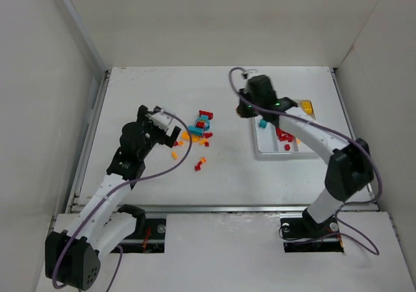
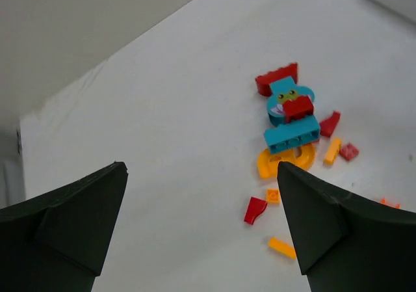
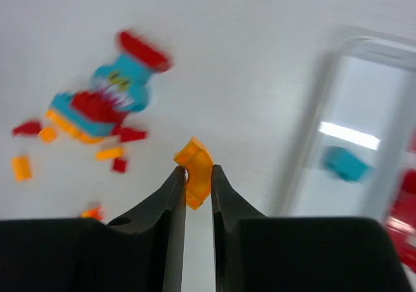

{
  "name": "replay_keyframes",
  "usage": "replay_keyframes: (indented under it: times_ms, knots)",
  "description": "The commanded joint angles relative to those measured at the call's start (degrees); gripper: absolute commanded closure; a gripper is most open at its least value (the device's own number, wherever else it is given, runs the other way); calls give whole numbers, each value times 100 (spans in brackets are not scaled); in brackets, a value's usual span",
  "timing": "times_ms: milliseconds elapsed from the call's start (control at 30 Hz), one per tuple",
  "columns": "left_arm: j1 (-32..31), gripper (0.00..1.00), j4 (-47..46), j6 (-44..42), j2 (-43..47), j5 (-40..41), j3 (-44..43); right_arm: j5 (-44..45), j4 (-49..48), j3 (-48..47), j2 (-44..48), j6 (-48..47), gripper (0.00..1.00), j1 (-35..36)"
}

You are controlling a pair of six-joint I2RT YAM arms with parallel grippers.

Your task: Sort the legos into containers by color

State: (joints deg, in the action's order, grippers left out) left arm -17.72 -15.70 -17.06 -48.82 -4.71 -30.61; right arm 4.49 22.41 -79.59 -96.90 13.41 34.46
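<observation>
The loose legos (image 1: 201,128) lie in a heap at the table's middle: teal, red and orange pieces. In the left wrist view I see a teal brick (image 2: 291,133), a red wedge (image 2: 255,209) and an orange arch (image 2: 286,162). My left gripper (image 2: 201,175) hangs open above bare table just left of the heap, holding nothing. My right gripper (image 3: 195,173) is shut on an orange curved lego (image 3: 197,168), raised between the heap and the white tray (image 3: 364,45). In the containers (image 1: 273,153) lie a teal piece (image 3: 344,163), red pieces (image 1: 283,134) and a yellow piece (image 1: 305,106).
A few orange and red bits (image 1: 200,164) lie scattered nearer the arms, below the heap. White walls enclose the table at the left, back and right. The right arm (image 1: 312,132) arches over the tray.
</observation>
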Motion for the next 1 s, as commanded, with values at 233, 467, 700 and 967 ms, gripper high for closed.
replay_keyframes:
  times_ms: [233,467,700,967]
  knots:
    - [5,13,4805,-8107,-2331,-3730,-1833,349,737,1069,682,-294,100,-2935]
    - [5,20,5974,-9780,-3449,-3203,-2353,78,782,1113,198,-286,83,-3736]
    - [5,25,6158,-10528,-3968,-2939,-2423,420,948,867,-206,-339,43,-3789]
    - [-109,35,6229,-11107,-4214,-2711,-2625,131,940,603,48,-339,30,-3789]
